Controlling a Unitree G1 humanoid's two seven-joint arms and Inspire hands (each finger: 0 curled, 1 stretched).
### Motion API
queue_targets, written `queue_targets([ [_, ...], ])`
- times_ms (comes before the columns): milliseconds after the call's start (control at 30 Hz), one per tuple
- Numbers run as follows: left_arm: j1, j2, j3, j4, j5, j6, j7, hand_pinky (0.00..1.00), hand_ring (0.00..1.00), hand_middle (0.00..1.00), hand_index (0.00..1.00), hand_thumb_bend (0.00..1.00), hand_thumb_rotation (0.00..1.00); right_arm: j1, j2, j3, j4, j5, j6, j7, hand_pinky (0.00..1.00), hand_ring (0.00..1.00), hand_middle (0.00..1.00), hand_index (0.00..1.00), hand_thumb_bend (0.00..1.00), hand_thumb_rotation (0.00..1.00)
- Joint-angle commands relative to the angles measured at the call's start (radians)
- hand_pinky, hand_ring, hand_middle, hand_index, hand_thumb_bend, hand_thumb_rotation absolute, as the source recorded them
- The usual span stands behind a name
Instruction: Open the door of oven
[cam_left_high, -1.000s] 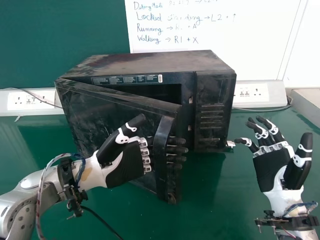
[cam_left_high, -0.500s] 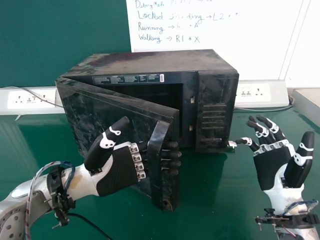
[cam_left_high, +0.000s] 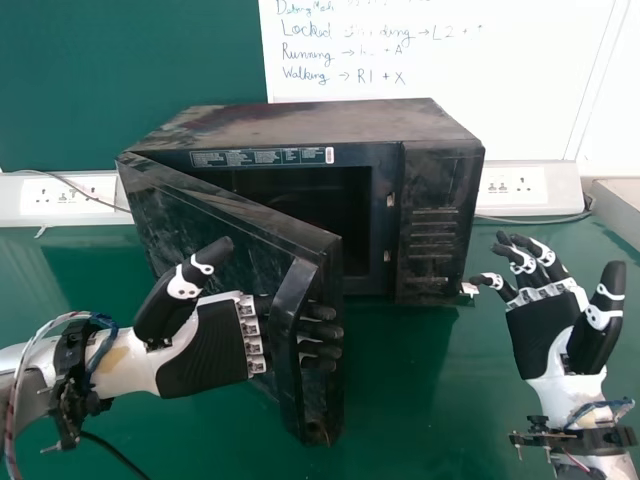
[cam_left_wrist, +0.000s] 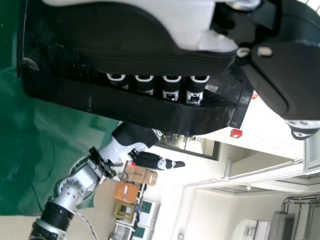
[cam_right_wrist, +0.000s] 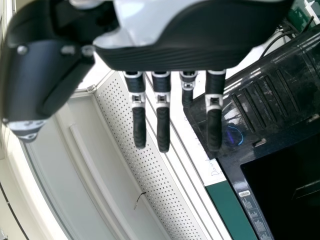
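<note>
The black oven (cam_left_high: 430, 225) stands on the green table, its door (cam_left_high: 205, 225) hinged at the left and swung well out, showing the dark cavity. At the door's free edge, my left hand (cam_left_high: 208, 350) has its straight fingers passed behind the handle (cam_left_high: 290, 335), with their tips out on its right side. The left wrist view shows the hand (cam_left_wrist: 135, 45) close against the handle (cam_left_wrist: 125, 110), fingers going in behind it. To the right of the oven, my right hand (cam_left_high: 543, 335) is held palm up, fingers extended; in the right wrist view, the hand (cam_right_wrist: 185, 37) holds nothing.
Wall sockets (cam_left_high: 512, 187) and a cable run behind the oven. A whiteboard (cam_left_high: 520, 90) is on the wall at the back. A light-coloured box (cam_left_high: 618, 205) stands at the right edge, and green tabletop (cam_left_high: 410, 410) lies before the oven.
My left hand has moved left and toward the robot, and the door has swung wider with it, baring more of the cavity. The right hand has stayed nearly still.
</note>
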Motion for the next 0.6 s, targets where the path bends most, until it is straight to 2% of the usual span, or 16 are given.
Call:
queue_targets([
  [0,-0.128,-0.087,-0.051,0.043,-0.150,-0.082,-0.353,0.46,0.58,0.68,0.71,0.98,0.75,-0.012,-0.010,-0.003,0.006,0.001,0.001,0.001,0.80,0.90,0.98,0.99,1.00,0.89],
  [67,-0.149,-0.082,-0.069,0.094,-0.153,-0.048,-0.400,0.47,0.60,0.69,0.68,1.00,0.65,-0.012,-0.010,-0.002,0.005,0.002,0.003,0.001,0.80,0.90,0.98,0.99,1.00,0.89],
  [167,-0.152,-0.097,-0.065,0.135,-0.143,-0.059,-0.452,0.49,0.62,0.70,0.70,1.00,0.70,-0.010,-0.009,-0.002,0.001,-0.001,0.002,-0.003,0.81,0.90,0.98,0.99,1.00,0.90],
  [267,-0.146,-0.041,-0.051,0.140,-0.137,-0.054,-0.465,0.52,0.63,0.71,0.71,1.00,0.62,-0.010,-0.010,-0.003,0.000,0.001,0.001,0.000,0.81,0.90,0.98,0.99,1.00,0.89],
  [333,-0.118,-0.031,-0.019,0.129,-0.138,-0.065,-0.459,0.52,0.63,0.70,0.73,1.00,0.64,-0.010,-0.010,-0.003,0.000,0.007,0.006,0.003,0.81,0.90,0.98,0.99,1.00,0.89],
  [433,-0.082,-0.023,0.028,0.114,-0.136,-0.092,-0.449,0.51,0.61,0.67,0.72,1.00,0.75,-0.010,-0.009,-0.003,-0.002,0.008,0.009,0.002,0.80,0.90,0.98,0.98,1.00,0.88],
  [500,-0.071,-0.005,0.048,0.110,-0.150,-0.058,-0.426,0.52,0.63,0.67,0.71,1.00,0.78,-0.011,-0.009,-0.003,-0.001,0.007,0.007,0.001,0.80,0.90,0.98,0.98,1.00,0.88],
  [567,-0.052,-0.024,0.079,0.121,-0.153,-0.090,-0.435,0.54,0.64,0.67,0.71,1.00,0.81,-0.011,-0.010,-0.003,0.000,0.002,0.005,-0.001,0.81,0.90,0.98,0.99,1.00,0.89],
])
